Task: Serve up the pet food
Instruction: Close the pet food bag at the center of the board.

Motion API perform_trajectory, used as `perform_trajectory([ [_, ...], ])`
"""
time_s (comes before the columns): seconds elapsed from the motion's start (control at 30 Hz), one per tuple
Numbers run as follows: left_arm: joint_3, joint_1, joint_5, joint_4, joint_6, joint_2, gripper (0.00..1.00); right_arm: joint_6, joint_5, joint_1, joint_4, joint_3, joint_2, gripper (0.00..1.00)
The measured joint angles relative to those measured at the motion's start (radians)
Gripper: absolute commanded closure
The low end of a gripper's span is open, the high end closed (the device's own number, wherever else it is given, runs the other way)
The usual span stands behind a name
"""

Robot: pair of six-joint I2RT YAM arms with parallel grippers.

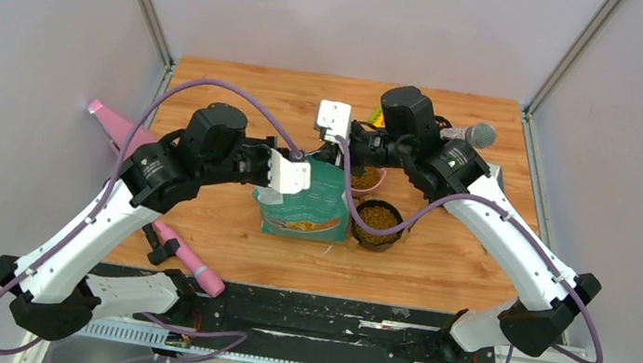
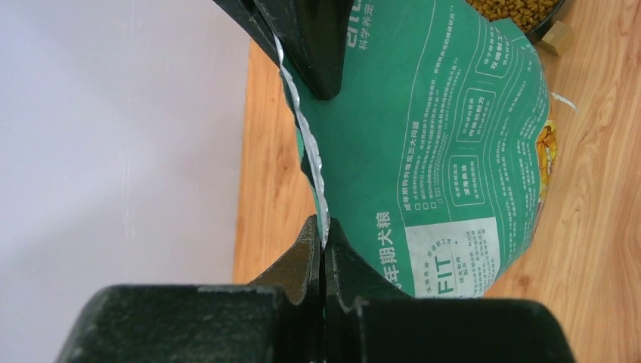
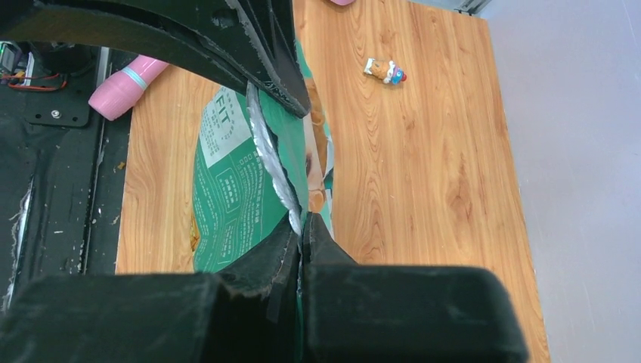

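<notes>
The left gripper (image 2: 323, 240) and right gripper (image 3: 302, 227) each pinch the foil-lined top edge of the teal-green and white printed bag (image 1: 304, 203), mid-desk. Small brown kibble pet food (image 1: 378, 217) already fills the round black bowl (image 1: 375, 245) just beside it; serving appears nearly done.

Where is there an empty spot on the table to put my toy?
Bare table lies in front of the bag and black bowl, toward the near edge. The middle is crowded: bag, black bowl, pink bowl.
</notes>
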Motion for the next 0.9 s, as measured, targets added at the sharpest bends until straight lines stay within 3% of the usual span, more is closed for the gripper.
perform_trajectory([
  [0.13,0.000,0.000,0.000,-0.003,-0.012,-0.005,1.00,-0.021,-0.016,0.004,-0.004,0.000,0.003,0.73],
  [0.4,0.000,0.021,0.032,0.013,-0.154,-0.010,1.00,-0.080,-0.062,0.020,0.002,0.026,0.058,0.64],
  [0.5,0.000,0.029,0.047,0.013,-0.179,-0.016,1.00,-0.081,-0.069,0.020,0.038,0.033,0.079,0.67],
  [0.53,0.000,0.029,0.048,0.012,-0.184,-0.019,1.00,-0.081,-0.072,0.020,0.053,0.033,0.084,0.73],
  [0.6,0.000,0.029,0.051,0.011,-0.195,-0.022,1.00,-0.088,-0.073,0.020,0.076,0.030,0.089,0.98],
  [0.9,-0.021,0.025,0.022,0.029,-0.174,-0.039,1.00,-0.129,0.001,0.037,0.154,-0.039,0.050,1.00],
])
